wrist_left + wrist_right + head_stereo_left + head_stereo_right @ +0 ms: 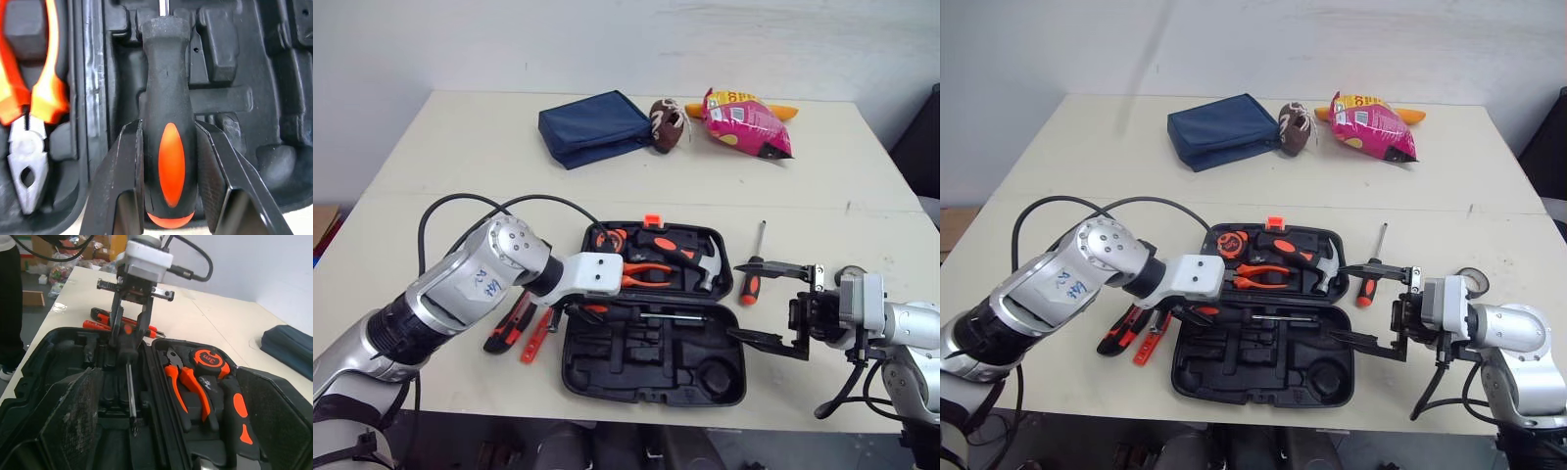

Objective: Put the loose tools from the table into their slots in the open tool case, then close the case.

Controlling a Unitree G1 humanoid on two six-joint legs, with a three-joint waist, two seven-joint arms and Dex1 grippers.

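The left hand (pixel 167 126) clamped the screwdriver (pixel 166 73); the right hand (pixel 734 299) was open, empty. The tool should be pressed level into the case (pixel 705 387) underneath before release.

Head pair looks down over table (pixel 460 147), wrist views close on tool case (pixel 607 372), apparently opposite sides

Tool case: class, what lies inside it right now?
Far half of the tool case: pliers, tape measure and hammer in their slots. Near half: a screwdriver, clamped in the left gripper, among empty slots. The gripper's body hides the case's left edge.
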